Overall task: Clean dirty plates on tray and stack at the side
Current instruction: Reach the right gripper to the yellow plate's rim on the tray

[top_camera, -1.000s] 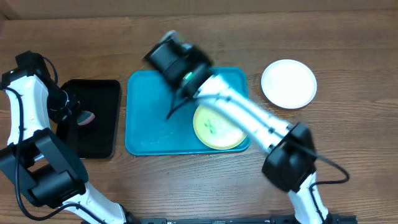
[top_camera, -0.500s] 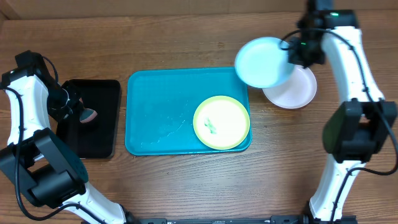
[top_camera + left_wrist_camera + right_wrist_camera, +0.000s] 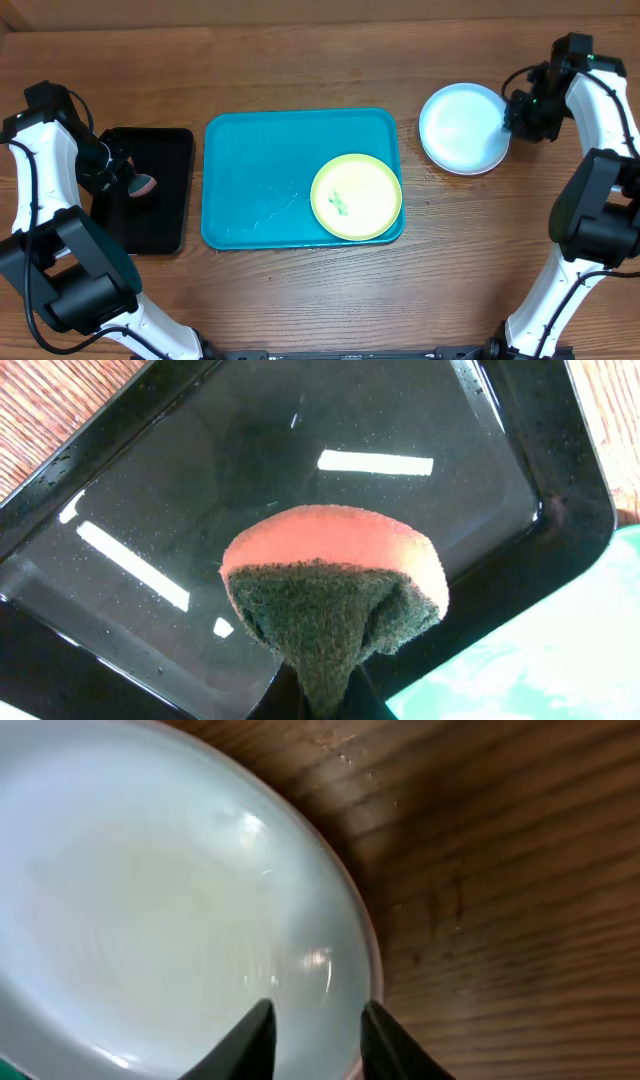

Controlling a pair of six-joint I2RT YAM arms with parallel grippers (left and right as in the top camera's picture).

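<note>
Right of the tray (image 3: 260, 160), the pale blue plate (image 3: 458, 125) hides all but a sliver of the white plate (image 3: 465, 170); the yellow-green plate (image 3: 356, 196) sits on the tray. Right gripper (image 3: 318, 1010) stands parted at the blue rim; left gripper (image 3: 322, 705), mostly cropped, pinches a sponge (image 3: 335, 585).

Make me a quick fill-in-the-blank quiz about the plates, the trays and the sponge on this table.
1. The one plate lying on the turquoise tray is ___ in colour.
2. The left tool pinches a sponge above a smaller tray that is ___.
3. The pale blue plate sits stacked on the wooden table, off the turquoise tray's ___ side.

Missing words: yellow-green; black; right.
</note>
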